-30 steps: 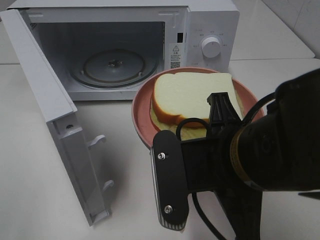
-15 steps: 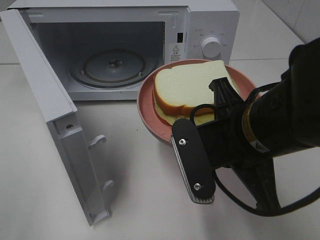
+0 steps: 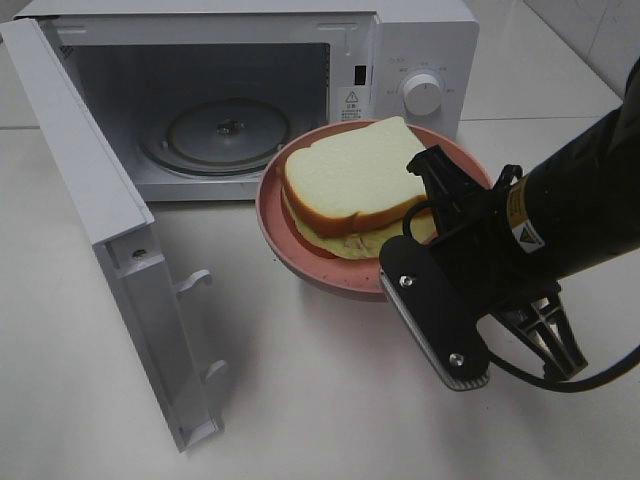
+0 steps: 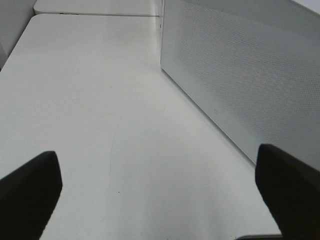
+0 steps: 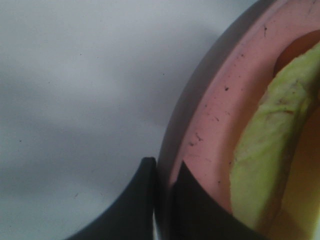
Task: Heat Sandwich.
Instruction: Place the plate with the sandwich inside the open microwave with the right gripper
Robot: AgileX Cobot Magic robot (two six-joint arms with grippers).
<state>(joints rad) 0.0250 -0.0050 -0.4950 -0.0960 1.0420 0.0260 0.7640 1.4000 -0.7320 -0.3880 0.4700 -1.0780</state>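
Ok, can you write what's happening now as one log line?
right jaws: shut on plate rim | sandwich: on plate | microwave: door open | left jaws: open

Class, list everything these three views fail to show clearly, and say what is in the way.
1. Exterior high: the plate near rim and a sandwich corner, behind the right arm.
2. Exterior high: microwave label and dial markings, too small to read.
3. Left wrist: the left fingers, cut off by the frame edge.
4. Right wrist: sandwich mostly outside the frame.

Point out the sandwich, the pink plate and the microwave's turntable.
sandwich [image 3: 350,175], exterior high view, top bread slice.
pink plate [image 3: 268,226], exterior high view, left rim.
turntable [image 3: 200,136], exterior high view, glass near hub.
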